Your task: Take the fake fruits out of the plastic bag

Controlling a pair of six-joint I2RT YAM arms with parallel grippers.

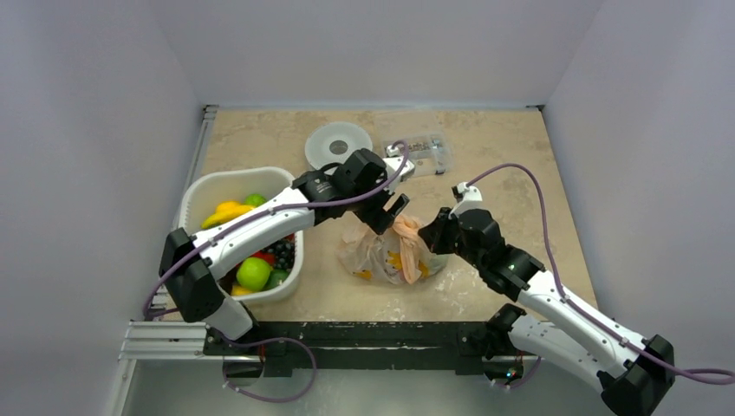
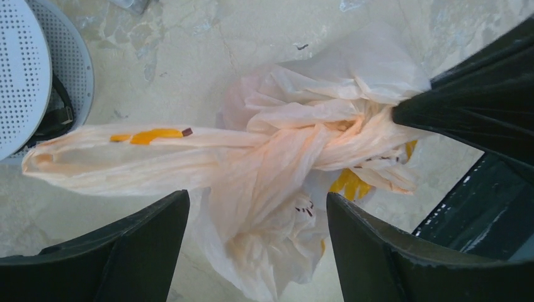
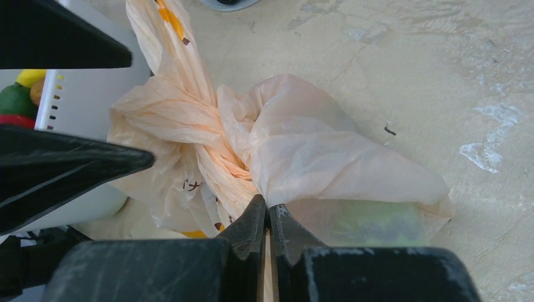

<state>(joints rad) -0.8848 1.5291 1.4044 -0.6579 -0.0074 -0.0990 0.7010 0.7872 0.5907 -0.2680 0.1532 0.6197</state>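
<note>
The pale-peach plastic bag (image 1: 394,253) lies mid-table, its handles twisted into a knot (image 2: 296,148). My left gripper (image 1: 391,216) hangs over that knot, open; the fingers stand either side of the crumpled plastic (image 2: 258,201) without touching it. My right gripper (image 1: 431,234) is shut on a fold of the plastic bag (image 3: 267,204) just right of the knot. A greenish fake fruit (image 3: 371,223) shows dimly through the bag's skin. Several other fake fruits, among them a green apple (image 1: 253,273), lie in the white basket (image 1: 234,176).
The white basket stands left of the bag under my left forearm; its wall (image 3: 82,94) is close to the bag. A round white perforated lid (image 1: 338,145) and a clear hard box (image 1: 425,154) lie behind the bag. Walls enclose the table on three sides.
</note>
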